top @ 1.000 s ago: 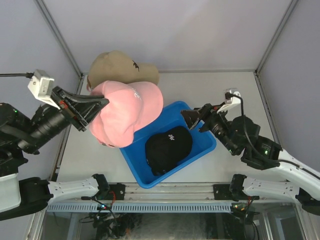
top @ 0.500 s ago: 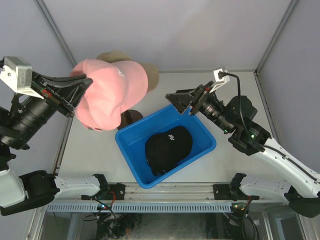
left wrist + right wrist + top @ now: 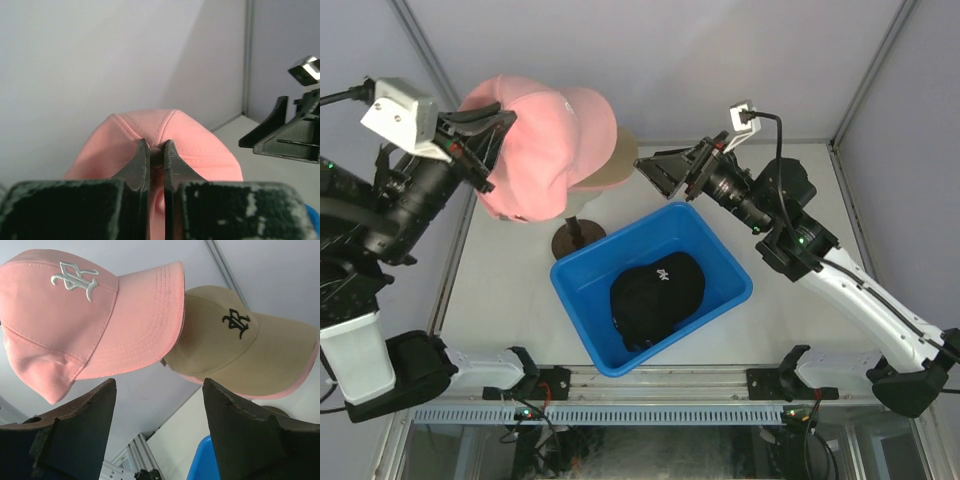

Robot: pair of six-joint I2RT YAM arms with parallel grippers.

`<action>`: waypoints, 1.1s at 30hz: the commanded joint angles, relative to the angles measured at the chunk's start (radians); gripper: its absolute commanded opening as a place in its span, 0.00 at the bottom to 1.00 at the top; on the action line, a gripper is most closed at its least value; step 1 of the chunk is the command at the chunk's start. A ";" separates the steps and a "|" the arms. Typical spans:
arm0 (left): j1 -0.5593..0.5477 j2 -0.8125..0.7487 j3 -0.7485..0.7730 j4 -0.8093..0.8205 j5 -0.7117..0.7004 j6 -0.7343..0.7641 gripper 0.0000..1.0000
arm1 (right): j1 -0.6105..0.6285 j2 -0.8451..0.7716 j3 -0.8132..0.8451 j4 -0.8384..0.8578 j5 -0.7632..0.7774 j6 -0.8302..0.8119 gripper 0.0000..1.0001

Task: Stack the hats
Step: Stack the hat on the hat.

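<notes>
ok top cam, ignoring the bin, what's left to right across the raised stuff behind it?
left gripper, shut on the pink cap → pink cap → tan cap, partly under the pink brim → right gripper, open and holding nothing

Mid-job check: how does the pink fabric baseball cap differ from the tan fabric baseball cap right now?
Logo: the pink fabric baseball cap has white embroidery, the tan fabric baseball cap black. Grip: the pink cap hangs pinched in the shut left gripper; the tan cap is in no gripper. Place: from the top camera the pink cap overlaps the tan cap's left side. Both are soft brimmed caps with the same monogram shape.
</notes>
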 commanded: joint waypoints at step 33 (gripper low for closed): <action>1.051 0.213 -0.224 0.651 1.258 -0.599 0.00 | -0.186 0.231 0.131 0.186 -0.214 0.080 0.70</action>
